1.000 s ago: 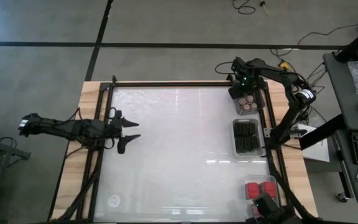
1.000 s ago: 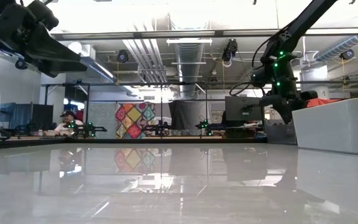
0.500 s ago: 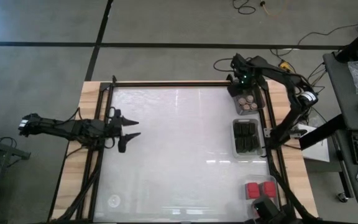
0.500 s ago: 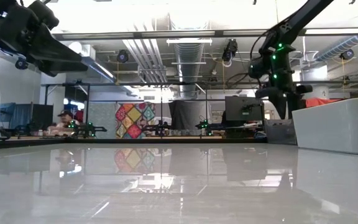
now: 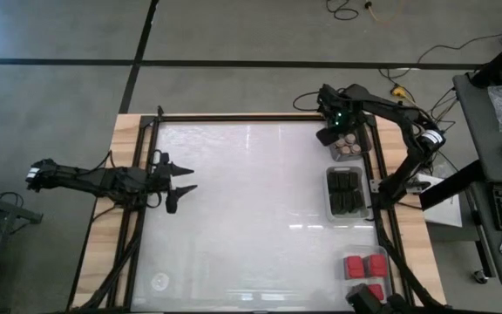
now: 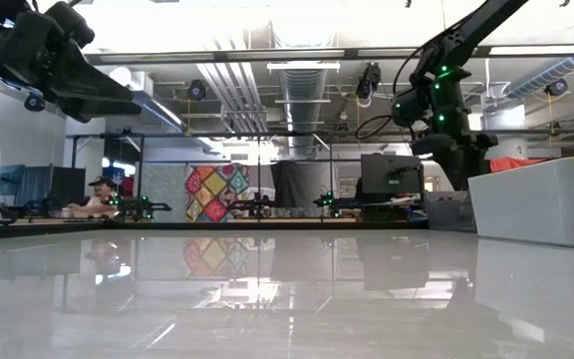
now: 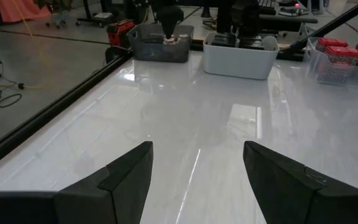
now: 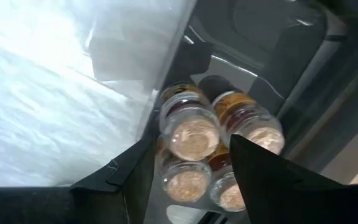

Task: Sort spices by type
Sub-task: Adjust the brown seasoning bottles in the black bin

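Observation:
Several small round jars (image 8: 191, 134) with brownish tops stand upright in a clear tray (image 5: 362, 155) at the table's far right. My right gripper (image 8: 191, 146) hangs open above that tray's left side (image 5: 328, 133), pointing down and holding nothing. Black blocks (image 5: 345, 192) fill a tray midway along the right edge. Red blocks (image 5: 366, 266) sit in a tray at the near right. My left gripper (image 5: 184, 179) waits open over the table's left edge, pointing nearly level toward the right (image 7: 197, 149).
The three trays line the right edge beside the black frame rail (image 5: 375, 187). The glossy white tabletop (image 5: 242, 209) spreads wide between the two arms. In the low view, a white tray wall (image 6: 541, 199) stands at the right, with a workshop and a seated person behind.
My right gripper has risen a little and shifted slightly over the jar tray, rolling slightly about its downward axis. It carries nothing. The jars have stayed in their tray.

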`<state>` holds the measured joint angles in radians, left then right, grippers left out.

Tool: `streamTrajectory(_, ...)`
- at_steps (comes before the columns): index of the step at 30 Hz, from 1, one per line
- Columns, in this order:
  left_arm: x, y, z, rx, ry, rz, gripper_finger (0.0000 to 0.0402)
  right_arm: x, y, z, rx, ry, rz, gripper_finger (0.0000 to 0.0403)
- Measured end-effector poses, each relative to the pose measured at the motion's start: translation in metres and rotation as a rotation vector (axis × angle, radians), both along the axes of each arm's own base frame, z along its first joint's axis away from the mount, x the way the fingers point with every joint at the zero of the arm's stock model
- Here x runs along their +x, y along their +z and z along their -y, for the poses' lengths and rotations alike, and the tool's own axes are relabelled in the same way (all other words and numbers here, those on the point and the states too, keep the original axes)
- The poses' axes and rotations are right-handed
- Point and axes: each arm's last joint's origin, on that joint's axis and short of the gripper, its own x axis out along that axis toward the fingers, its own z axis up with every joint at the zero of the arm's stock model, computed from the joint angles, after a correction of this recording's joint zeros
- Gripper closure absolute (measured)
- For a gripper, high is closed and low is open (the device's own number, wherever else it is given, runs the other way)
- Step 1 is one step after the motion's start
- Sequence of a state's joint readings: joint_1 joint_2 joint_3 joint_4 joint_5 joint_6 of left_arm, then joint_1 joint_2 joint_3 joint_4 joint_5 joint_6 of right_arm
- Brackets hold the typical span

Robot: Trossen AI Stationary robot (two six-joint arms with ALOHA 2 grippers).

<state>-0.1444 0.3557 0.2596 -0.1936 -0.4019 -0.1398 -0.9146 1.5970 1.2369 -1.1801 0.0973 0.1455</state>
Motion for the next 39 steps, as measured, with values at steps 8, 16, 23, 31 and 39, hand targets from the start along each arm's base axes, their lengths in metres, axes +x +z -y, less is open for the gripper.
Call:
streamTrajectory(8, 0.0, 0.0, 0.0, -0.009, 0.004, 0.003, 0.0166, -0.002, -0.006, 0.001, -0.027, -0.001, -0.055, 0.0188)
streamTrajectory(16, 0.0, 0.0, 0.0, -0.023, 0.008, 0.005, 0.0166, -0.002, -0.007, 0.001, -0.023, 0.008, -0.06, 0.0174)
streamTrajectory(23, 0.0, 0.0, 0.0, -0.023, 0.009, 0.004, 0.0166, -0.003, -0.011, -0.002, -0.004, 0.017, -0.06, 0.0164)
streamTrajectory(31, 0.0, 0.0, 0.0, -0.023, 0.009, 0.004, 0.0166, -0.004, -0.018, -0.003, -0.016, 0.017, -0.07, 0.016)
streamTrajectory(39, 0.0, 0.0, 0.0, -0.024, 0.009, 0.004, 0.0166, -0.006, -0.017, -0.002, -0.044, 0.015, -0.108, 0.0165)
